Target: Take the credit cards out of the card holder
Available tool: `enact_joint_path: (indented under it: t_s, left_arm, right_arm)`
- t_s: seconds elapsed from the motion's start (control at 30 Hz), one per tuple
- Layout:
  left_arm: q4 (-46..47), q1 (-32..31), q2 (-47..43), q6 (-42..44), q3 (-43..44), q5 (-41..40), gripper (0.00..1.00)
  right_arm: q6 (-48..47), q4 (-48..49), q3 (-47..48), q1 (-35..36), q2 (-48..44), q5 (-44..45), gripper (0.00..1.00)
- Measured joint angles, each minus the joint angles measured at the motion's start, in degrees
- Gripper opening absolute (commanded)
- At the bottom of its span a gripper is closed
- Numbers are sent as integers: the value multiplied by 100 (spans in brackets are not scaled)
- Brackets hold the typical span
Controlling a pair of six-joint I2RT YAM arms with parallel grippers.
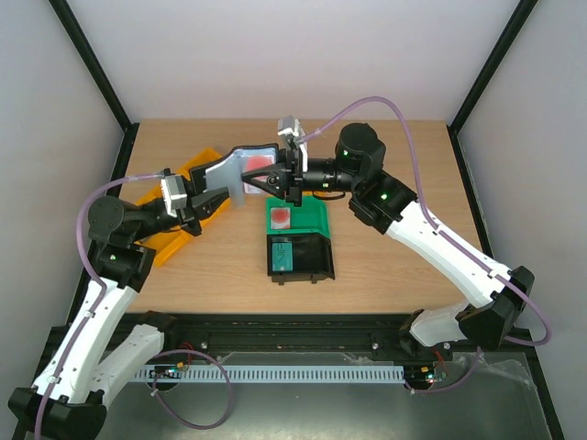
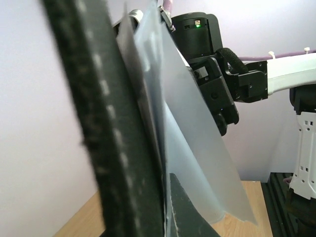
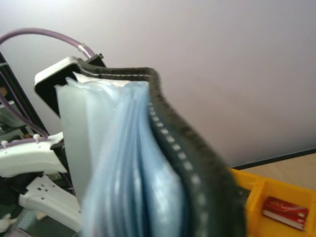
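Note:
My left gripper [image 1: 218, 194] is shut on the left end of the card holder [image 1: 231, 172], a black wallet with blue-grey sleeves, and holds it open above the table. Up close, its stitched black cover [image 2: 98, 128] and pale sleeves [image 2: 197, 148] fill the left wrist view. A red credit card [image 1: 258, 164] shows in the holder's right half. My right gripper [image 1: 277, 180] sits at the holder's lower edge, by the red card. Its fingers are hidden in the right wrist view behind the sleeves [image 3: 123, 163]. Another red credit card [image 3: 284, 211] lies in the yellow bin [image 3: 256, 190].
An orange-yellow bin [image 1: 174, 240] sits under the left arm. A green bin [image 1: 310, 218] holding a pale card with a red spot [image 1: 280, 217] stands mid-table. A black bin [image 1: 312, 258] with a teal card [image 1: 282, 254] is just in front of it.

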Motion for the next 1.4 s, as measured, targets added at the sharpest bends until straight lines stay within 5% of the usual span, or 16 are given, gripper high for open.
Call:
enact_joint_path:
  t_s: [0.07,0.2,0.33,0.43,0.57,0.73,0.9,1.0,1.07,1.23,1.4]
  left_arm:
    - [-2,11,9,-11,-9,-48,13]
    - [0,26,2,39,-39,-157,69]
    - [-107,90,-57,221,-50,-201,86]
    - [-214,151,-107,361,-94,-210,90]
    - [-284,160,-85,323,-129,-240,85]
    - [-323,160,22,203,-140,-522,65]
    - [-555,162,81,223,-157,-623,4]
    - [-638,162,63,210,-168,-608,2]
    - [-660,210,46,146,-168,-608,2]
    - [-474,354,33,-236,-258,-557,2]
    - [-358,374,9,-435,-372,-481,2]
  right_arm:
    - [0,-7,0,2,0,-7,2]
    - [9,-96,0,11,-4,181,2]
    - [-35,-313,-4,11,-52,592,2]
    - [-122,-514,0,11,-98,905,2]
    - [-201,-772,17,68,-98,1207,2]
    - [-321,-857,59,369,-85,1443,2]
    - [-393,-887,162,431,-48,1526,3]
    - [-461,-905,192,404,-7,1488,46]
    - [-525,-914,192,400,-7,1294,55]
    - [-487,-841,44,94,-216,769,61]
    - [-199,-581,-260,-343,-546,350,48]
